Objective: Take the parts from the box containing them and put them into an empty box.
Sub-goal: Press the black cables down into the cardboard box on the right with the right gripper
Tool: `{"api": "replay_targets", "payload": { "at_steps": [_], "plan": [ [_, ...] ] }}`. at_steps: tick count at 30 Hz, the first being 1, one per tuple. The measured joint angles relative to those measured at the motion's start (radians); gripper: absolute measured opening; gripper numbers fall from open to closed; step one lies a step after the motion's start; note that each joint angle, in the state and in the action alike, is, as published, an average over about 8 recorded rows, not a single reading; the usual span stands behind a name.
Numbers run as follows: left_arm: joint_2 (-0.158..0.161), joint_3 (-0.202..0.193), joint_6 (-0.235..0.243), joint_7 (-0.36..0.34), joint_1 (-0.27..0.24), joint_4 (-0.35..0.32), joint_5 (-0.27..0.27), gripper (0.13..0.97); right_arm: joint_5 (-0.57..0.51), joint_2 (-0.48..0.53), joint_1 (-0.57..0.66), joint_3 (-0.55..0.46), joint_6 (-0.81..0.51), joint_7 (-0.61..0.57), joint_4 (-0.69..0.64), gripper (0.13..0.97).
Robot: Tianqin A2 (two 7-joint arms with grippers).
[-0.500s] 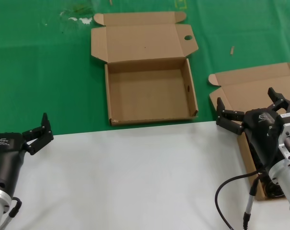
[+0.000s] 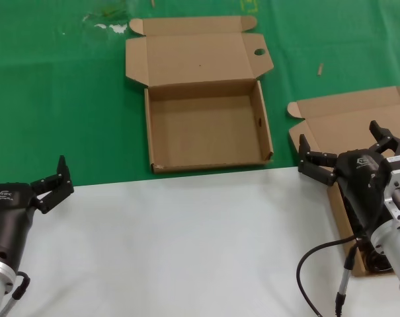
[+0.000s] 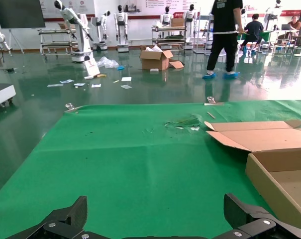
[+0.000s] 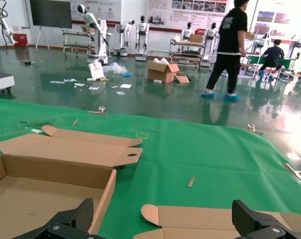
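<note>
Right gripper (image 2: 348,152) wide open over cord box (image 2: 332,122); cords mostly hidden under arm. Draw back over cords, then go down, pinch whole bundle. Holed empty box (image 2: 206,125) near. Left gripper (image 2: 53,183) open, parked.

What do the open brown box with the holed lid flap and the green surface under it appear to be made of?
The open brown box with the holed lid flap looks like matte corrugated cardboard: raw brown faces, folded creases, die-cut ear flaps. The green surface seems to be cloth or felt-like matting, though that is uncertain; it is dull, with faint wrinkles in the left wrist view. The left gripper and right gripper are open, holding neither.
</note>
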Motion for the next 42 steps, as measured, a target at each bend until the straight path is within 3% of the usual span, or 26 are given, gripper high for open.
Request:
{"api": "replay_targets", "payload": {
  "at_steps": [11,18,24,33,42],
  "plan": [
    [0.0,0.0,0.0,0.0,0.0,0.0,0.0,0.966,-0.002,0.006,-0.006,-0.003,0.006,-0.004,0.005,0.966],
    [0.0,0.0,0.0,0.0,0.0,0.0,0.0,0.966,0.003,0.091,-0.065,-0.04,0.067,-0.048,0.055,0.966],
    [0.0,0.0,0.0,0.0,0.0,0.0,0.0,0.966,0.1,0.267,-0.128,-0.126,0.151,-0.13,0.12,0.966],
    [0.0,0.0,0.0,0.0,0.0,0.0,0.0,0.966,0.209,0.627,-0.212,-0.256,0.224,-0.313,0.211,0.966],
    [0.0,0.0,0.0,0.0,0.0,0.0,0.0,0.966,0.336,0.88,-0.116,-0.424,0.309,-0.65,0.19,0.966]
  ]
}}
